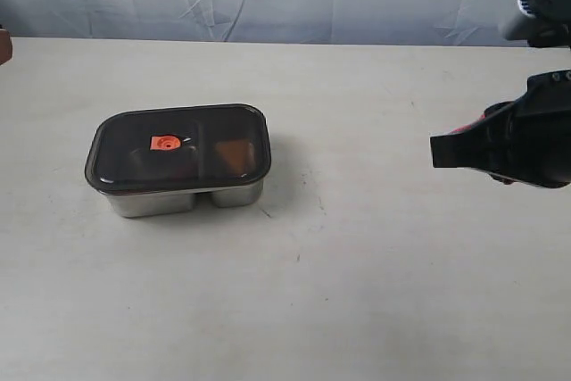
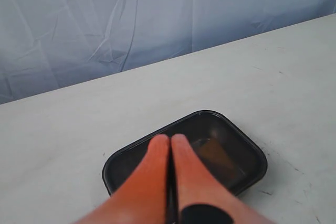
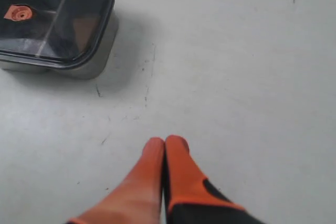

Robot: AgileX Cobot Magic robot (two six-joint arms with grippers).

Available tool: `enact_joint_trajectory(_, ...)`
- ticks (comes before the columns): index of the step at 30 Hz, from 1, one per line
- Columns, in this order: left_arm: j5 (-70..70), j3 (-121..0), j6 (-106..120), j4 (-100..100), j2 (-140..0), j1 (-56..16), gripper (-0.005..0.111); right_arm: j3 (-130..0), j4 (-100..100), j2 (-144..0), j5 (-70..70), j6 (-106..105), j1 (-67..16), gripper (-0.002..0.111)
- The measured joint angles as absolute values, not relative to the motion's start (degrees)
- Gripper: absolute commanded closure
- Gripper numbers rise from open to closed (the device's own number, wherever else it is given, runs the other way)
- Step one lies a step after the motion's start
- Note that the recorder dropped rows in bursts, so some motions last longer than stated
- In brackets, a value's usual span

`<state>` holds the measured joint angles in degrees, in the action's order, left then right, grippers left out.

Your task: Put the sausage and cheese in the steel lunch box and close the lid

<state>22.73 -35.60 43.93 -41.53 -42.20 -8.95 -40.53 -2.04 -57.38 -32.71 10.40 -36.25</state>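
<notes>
lid (image 1: 178, 147) on steel lunch box (image 1: 183, 200) | left tool (image 2: 170, 139), right tool (image 3: 165, 141) clenched, empty | press lid evenly if rim not flush

My bench (image 1: 357, 292) carries the steel lunch box (image 1: 169, 202) left of centre, lid (image 1: 192, 122) seated flat on it, orange valve (image 1: 164, 142) over the left compartment. Through the dark lid the cheese (image 1: 234, 154) shows dimly in the right compartment. My right arm (image 1: 526, 144) hangs at the right edge, well apart from the box.
</notes>
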Motion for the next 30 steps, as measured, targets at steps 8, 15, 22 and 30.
enact_joint_trajectory(8,22.94,-35.6,43.93,-41.53,-42.2,-8.95,0.107,-40.53,11.2,-55.82,-33.54,10.27,-35.57,0.108)
enact_joint_trajectory(15,22.73,-35.6,43.93,-41.53,-42.2,-8.95,0.107,-40.48,14.57,-44.94,-32.77,9.85,-21.33,0.108)
enact_joint_trajectory(22,22.59,-35.6,43.93,-41.53,-42.2,-8.95,0.107,-39.41,13.34,-27.92,-30.55,9.14,1.71,0.108)
enact_joint_trajectory(30,22.59,-35.6,43.93,-41.53,-42.2,-8.95,0.107,-29.25,9.08,-12.46,-30.86,7.93,13.0,0.108)
